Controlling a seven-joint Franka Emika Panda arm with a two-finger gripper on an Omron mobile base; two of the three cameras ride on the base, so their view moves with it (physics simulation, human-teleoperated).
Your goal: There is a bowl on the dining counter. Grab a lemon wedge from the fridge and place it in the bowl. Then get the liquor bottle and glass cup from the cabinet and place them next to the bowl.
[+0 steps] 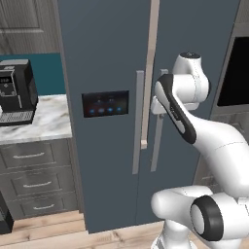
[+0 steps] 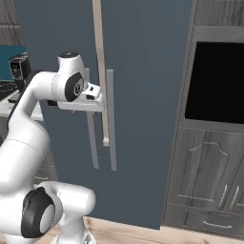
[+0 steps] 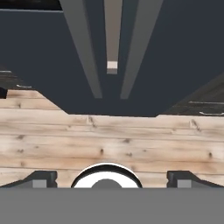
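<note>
The tall dark blue-grey fridge (image 1: 107, 58) stands shut right in front of me, with two grey vertical handles (image 1: 138, 121) at the seam between its doors and a beige strip (image 1: 151, 73) between them. My gripper (image 2: 102, 102) is held at mid-height right by the handles (image 2: 110, 119). In the hand view the gripper (image 3: 112, 179) looks down along them, open, its fingertips (image 3: 43, 178) set wide with nothing between. The bowl, lemon wedge, liquor bottle and glass cup are out of view.
A black coffee machine (image 1: 17, 92) sits on the marble counter (image 1: 48, 121) left of the fridge, over grey drawers (image 1: 36, 182). A black built-in oven (image 2: 214, 81) and grey cabinet doors (image 2: 205, 176) stand to the right. The floor (image 3: 109, 140) is wooden.
</note>
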